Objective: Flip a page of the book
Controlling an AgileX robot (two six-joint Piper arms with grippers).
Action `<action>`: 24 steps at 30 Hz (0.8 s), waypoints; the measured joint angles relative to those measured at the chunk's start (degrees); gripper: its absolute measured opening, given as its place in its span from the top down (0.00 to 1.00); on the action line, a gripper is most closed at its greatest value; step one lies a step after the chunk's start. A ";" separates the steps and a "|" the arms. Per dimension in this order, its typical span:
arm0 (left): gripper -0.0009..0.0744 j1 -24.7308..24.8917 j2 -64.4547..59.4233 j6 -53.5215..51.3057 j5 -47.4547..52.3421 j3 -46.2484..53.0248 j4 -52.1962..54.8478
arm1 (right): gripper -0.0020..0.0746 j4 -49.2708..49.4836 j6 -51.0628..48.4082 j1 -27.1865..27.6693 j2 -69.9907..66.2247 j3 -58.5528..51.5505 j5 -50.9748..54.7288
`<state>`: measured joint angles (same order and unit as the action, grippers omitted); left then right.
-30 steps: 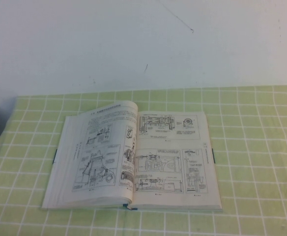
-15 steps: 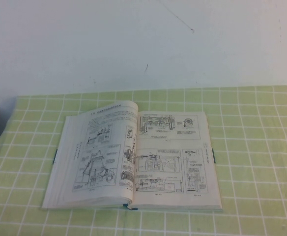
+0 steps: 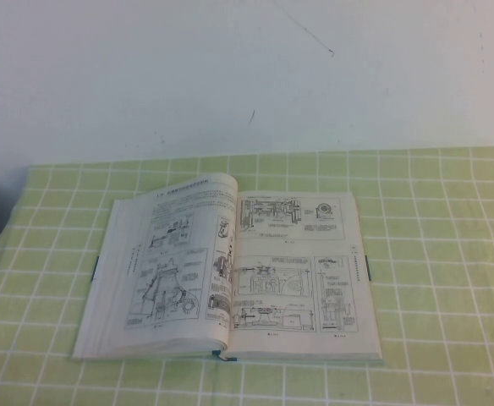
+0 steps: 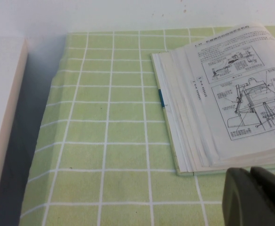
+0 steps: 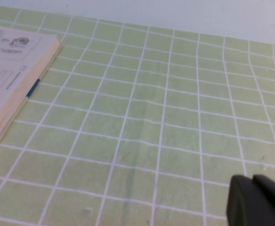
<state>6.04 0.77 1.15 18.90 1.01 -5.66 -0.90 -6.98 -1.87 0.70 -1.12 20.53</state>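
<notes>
The book (image 3: 230, 271) lies open and flat on the green checked cloth, pages printed with black machine drawings, a thin blue cover edge at its sides. The left-hand page (image 3: 172, 262) bulges slightly near the spine. Neither gripper shows in the high view. In the left wrist view the book's outer corner (image 4: 222, 99) lies just beyond my left gripper (image 4: 253, 176), whose dark fingers are together, empty, above the cloth. In the right wrist view the book's right edge (image 5: 10, 80) is far from my right gripper (image 5: 250, 181), also closed and empty.
The green checked tablecloth (image 3: 433, 254) covers the table up to a white wall. A white box-like object (image 4: 1, 122) stands at the table's left edge, with a dark gap beside it. Open cloth lies on both sides of the book.
</notes>
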 joint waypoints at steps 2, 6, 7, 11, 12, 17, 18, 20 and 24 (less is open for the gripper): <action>0.99 0.00 0.00 0.00 0.00 0.00 0.00 | 0.97 0.00 0.79 0.60 0.00 0.00 0.00; 0.99 0.00 0.00 0.00 0.00 0.00 0.00 | 0.97 0.00 1.46 0.89 0.00 0.00 0.00; 0.99 0.00 0.00 0.00 0.00 0.00 0.00 | 0.97 0.00 1.55 0.89 0.00 0.00 0.00; 0.99 0.00 0.00 0.00 0.00 0.00 0.00 | 0.97 0.00 1.70 0.89 0.00 0.00 0.00; 0.99 0.00 0.00 0.00 0.00 0.00 0.00 | 0.97 0.00 1.68 0.89 0.00 0.00 0.00; 0.99 0.00 0.00 -0.09 0.00 0.00 0.00 | 0.97 0.00 1.68 0.89 0.00 0.00 0.00; 0.99 0.00 0.00 -0.09 0.00 0.00 0.00 | 0.97 0.00 1.68 0.89 0.00 0.00 0.00; 0.99 0.00 0.00 -0.09 0.00 0.00 0.00 | 0.97 0.00 1.68 0.89 0.00 0.00 0.00; 0.99 0.00 0.00 -0.09 0.00 0.00 0.00 | 0.97 0.00 1.68 0.89 0.00 0.00 0.00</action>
<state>6.04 0.77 1.06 18.90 1.01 -5.66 -0.90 -5.30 -0.98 0.70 -1.12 20.53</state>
